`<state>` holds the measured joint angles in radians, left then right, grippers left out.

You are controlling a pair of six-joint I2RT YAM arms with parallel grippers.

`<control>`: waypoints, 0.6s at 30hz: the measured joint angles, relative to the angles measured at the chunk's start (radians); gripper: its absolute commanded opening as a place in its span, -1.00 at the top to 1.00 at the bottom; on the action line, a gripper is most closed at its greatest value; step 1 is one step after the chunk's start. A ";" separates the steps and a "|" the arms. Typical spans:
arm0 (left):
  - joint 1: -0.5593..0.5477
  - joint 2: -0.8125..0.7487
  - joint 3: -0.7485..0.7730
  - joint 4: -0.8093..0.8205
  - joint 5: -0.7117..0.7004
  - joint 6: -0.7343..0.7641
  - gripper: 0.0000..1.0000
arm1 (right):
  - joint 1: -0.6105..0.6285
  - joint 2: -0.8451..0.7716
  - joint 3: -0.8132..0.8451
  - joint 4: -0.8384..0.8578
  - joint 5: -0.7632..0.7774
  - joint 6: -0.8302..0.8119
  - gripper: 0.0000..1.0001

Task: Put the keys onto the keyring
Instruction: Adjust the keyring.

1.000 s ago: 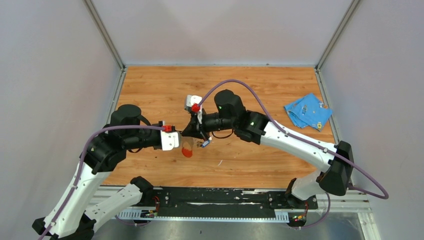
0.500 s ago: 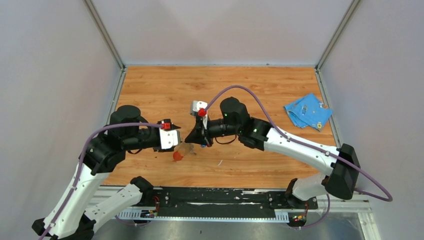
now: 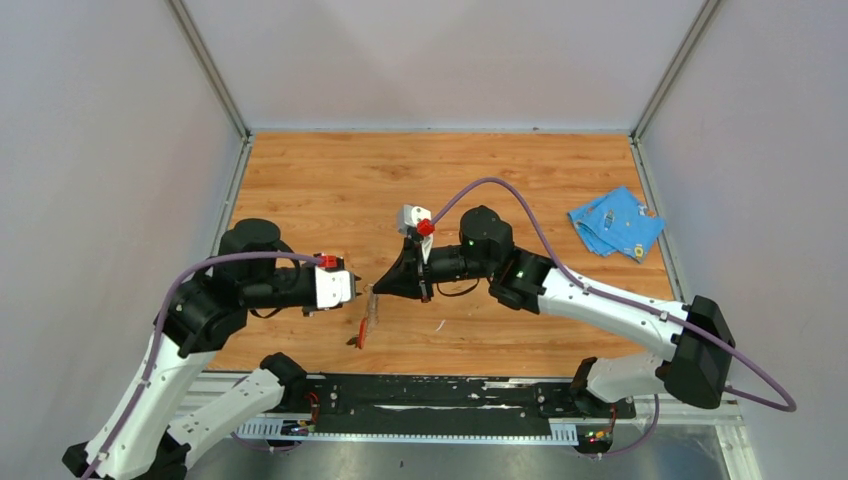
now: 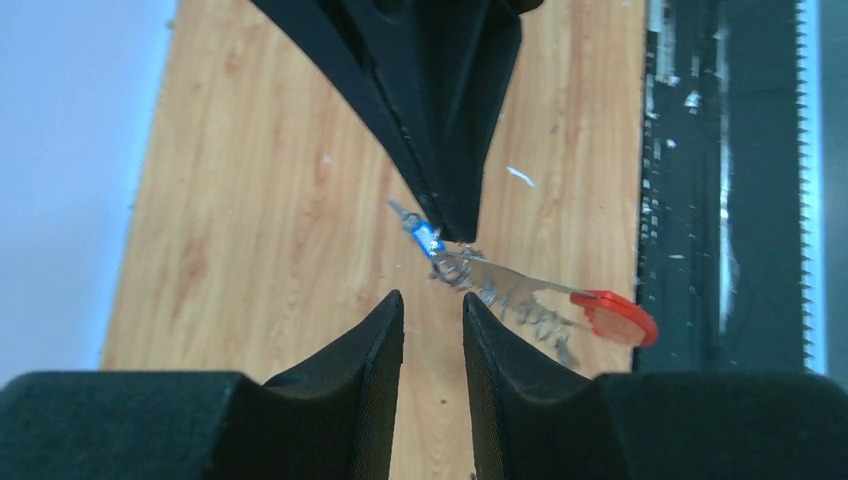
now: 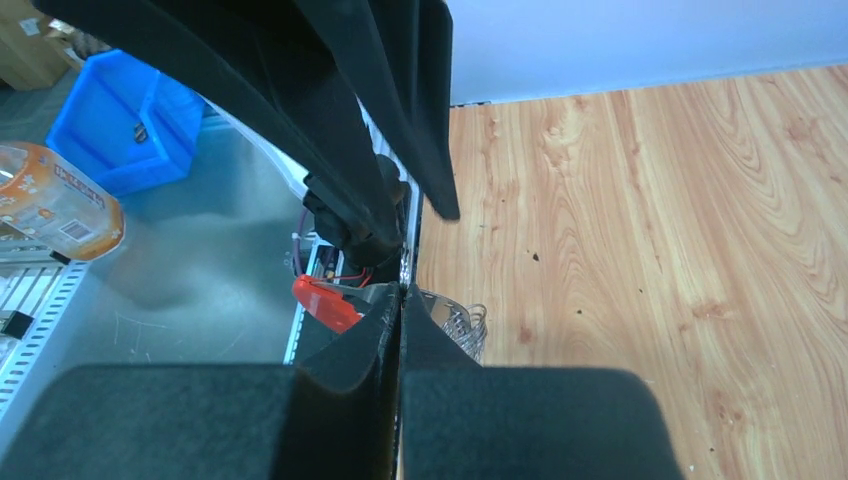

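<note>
My right gripper point(image 3: 377, 290) is shut on the keyring's top end, by its small metal ring point(image 4: 455, 266). The keyring point(image 3: 366, 318) hangs slanting from it above the table, a silvery strap point(image 4: 520, 288) ending in a red tip point(image 4: 615, 316). A blue-headed key point(image 4: 426, 237) sticks out at the ring. My left gripper point(image 3: 352, 289) is open and empty, a short way left of the ring and apart from it. In the right wrist view the shut fingers point(image 5: 402, 292) cover the ring; the red tip point(image 5: 325, 302) and strap point(image 5: 455, 318) show behind. The black-headed key is not visible.
A crumpled blue cloth point(image 3: 615, 222) with small items on it lies at the table's right edge. The black rail point(image 3: 430, 395) with the arm bases runs along the near edge. Grey walls enclose the wooden table point(image 3: 330, 180).
The right gripper has moved right and nearer with the keyring. The fob has swung down to hang below it, red tip lowest. The left gripper has drawn slightly away.
</note>
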<state>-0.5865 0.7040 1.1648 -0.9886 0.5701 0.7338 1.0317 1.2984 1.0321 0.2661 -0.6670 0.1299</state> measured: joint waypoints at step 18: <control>0.000 0.105 0.027 -0.088 0.179 -0.037 0.32 | 0.000 -0.045 -0.054 0.065 -0.039 0.028 0.99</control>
<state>-0.5865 0.8089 1.1919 -1.0763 0.7486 0.6971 1.0317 1.2533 0.9783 0.3309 -0.7063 0.1577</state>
